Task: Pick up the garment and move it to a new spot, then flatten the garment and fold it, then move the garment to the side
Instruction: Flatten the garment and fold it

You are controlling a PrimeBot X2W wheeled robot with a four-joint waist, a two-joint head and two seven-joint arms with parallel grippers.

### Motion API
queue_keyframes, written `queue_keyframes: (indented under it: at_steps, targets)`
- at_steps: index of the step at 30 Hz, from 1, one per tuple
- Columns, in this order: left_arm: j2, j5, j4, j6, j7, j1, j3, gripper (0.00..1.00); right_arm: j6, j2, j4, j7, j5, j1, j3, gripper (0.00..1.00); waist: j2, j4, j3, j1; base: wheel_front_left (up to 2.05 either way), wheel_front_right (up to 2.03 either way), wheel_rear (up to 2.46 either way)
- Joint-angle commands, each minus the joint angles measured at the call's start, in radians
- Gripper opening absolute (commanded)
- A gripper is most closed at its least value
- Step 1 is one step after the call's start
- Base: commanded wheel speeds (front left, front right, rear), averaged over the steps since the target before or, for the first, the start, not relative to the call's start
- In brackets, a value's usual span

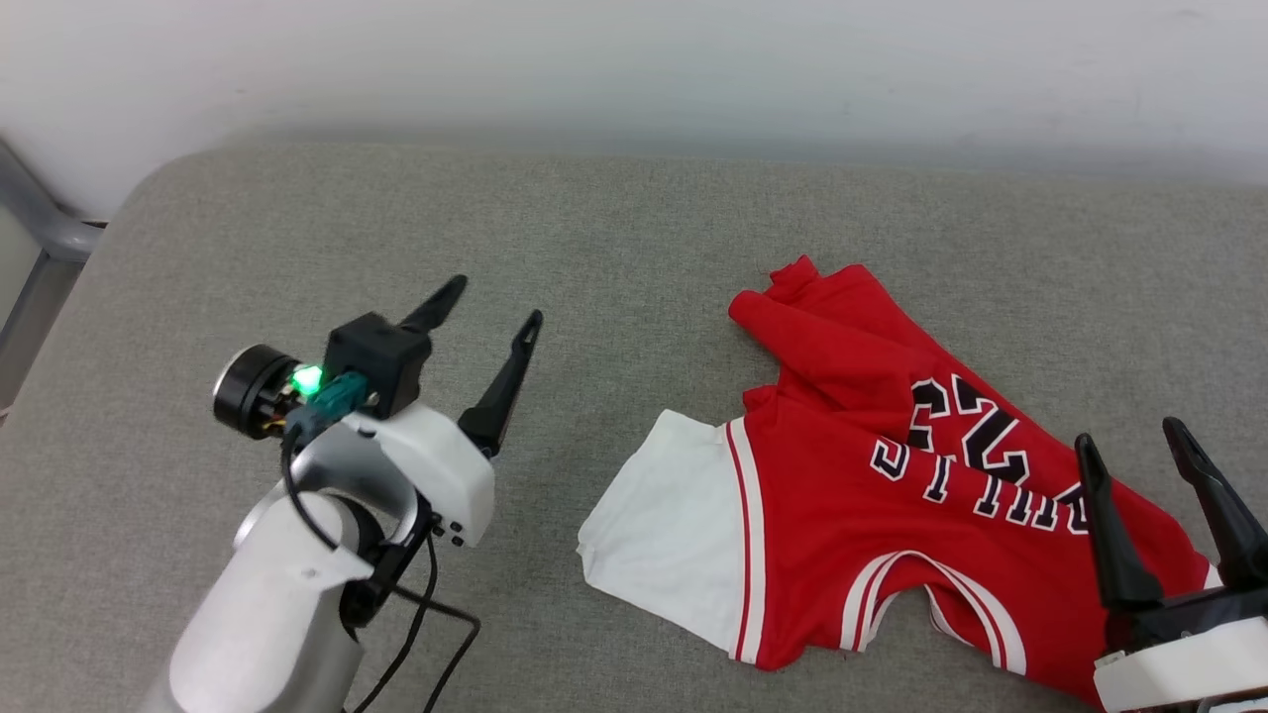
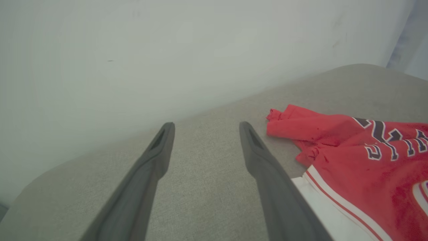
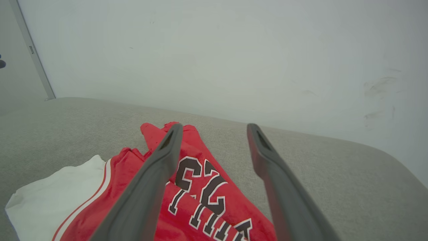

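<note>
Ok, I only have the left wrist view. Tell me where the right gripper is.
Observer: The right gripper is open at the head view's lower right, by the right end of the jersey.
Operator: Give me its fingers against the print.
Observer: In its wrist view one finger crosses the 23; the other lies over bare gray cushion.
Operator: Now my wrist from outside.
Observer: A green light glows on it.

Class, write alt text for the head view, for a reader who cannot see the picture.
A red jersey with a white sleeve lies rumpled, its black lettering facing up, on a grey padded surface. The left gripper hangs open over bare surface left of it; the right gripper hangs open at the jersey's lower right edge.
</note>
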Motion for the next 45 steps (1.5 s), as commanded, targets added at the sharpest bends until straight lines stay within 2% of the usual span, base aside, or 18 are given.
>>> queue_keyframes:
  at_steps: [1, 9, 15, 22, 28, 35, 37, 41, 45]
  targets:
    - [0.028, -0.054, -0.006, 0.0, 0.067, -0.036, -0.044, 1.0, -0.001, 0.003, 0.011, -0.012, -0.003, -0.024, 0.004, 1.0, 0.0, -0.005, 0.004, 0.0, 0.0, 0.0, 0.0]
    - [0.188, -0.406, -0.046, 0.0, 0.524, -0.205, -0.359, 1.0, -0.001, -0.009, 0.07, -0.042, -0.022, -0.073, 0.036, 1.0, 0.0, -0.031, 0.032, 0.0, 0.0, 0.0, 0.0]
    - [0.244, -0.517, -0.026, 0.0, 0.688, -0.275, -0.51, 1.0, -0.001, -0.001, 0.094, -0.055, -0.034, -0.101, 0.055, 1.0, 0.0, -0.055, 0.053, 0.0, 0.0, 0.0, 0.0]
    - [0.269, -0.571, 0.047, -0.001, 0.744, -0.324, -0.664, 1.0, -0.001, 0.009, 0.117, -0.07, -0.046, -0.134, 0.072, 1.0, 0.0, -0.083, 0.089, 0.0, 0.0, 0.0, 0.0]
    - [0.266, -0.567, 0.126, -0.001, 0.725, -0.35, -0.78, 1.0, -0.001, 0.013, 0.132, -0.08, -0.053, -0.157, 0.079, 1.0, 0.0, -0.096, 0.12, 0.0, 0.0, 0.0, 0.0]
    - [0.232, -0.558, 0.231, 0.002, 0.66, -0.352, -0.899, 1.0, -0.001, 0.012, 0.151, -0.09, -0.055, -0.182, 0.093, 1.0, 0.0, -0.1, 0.145, 0.0, 0.0, 0.0, 0.0]
    - [0.232, -0.563, 0.233, 0.002, 0.624, -0.362, -0.917, 0.0, -0.001, 0.008, 0.157, -0.091, -0.054, -0.184, 0.091, 1.0, 0.0, -0.098, 0.144, 0.0, 0.0, 0.0, 0.0]
    - [0.249, -0.595, 0.225, 0.001, 0.505, -0.388, -0.884, 0.0, -0.001, 0.005, 0.167, -0.093, -0.056, -0.168, 0.081, 1.0, 0.0, -0.084, 0.129, 0.0, 0.0, 0.0, 0.0]
    - [0.298, -0.616, 0.234, 0.007, 0.381, -0.387, -0.815, 0.0, -0.001, 0.001, 0.179, -0.096, -0.051, -0.146, 0.071, 1.0, 0.0, -0.064, 0.104, 0.0, 0.0, 0.0, 0.0]
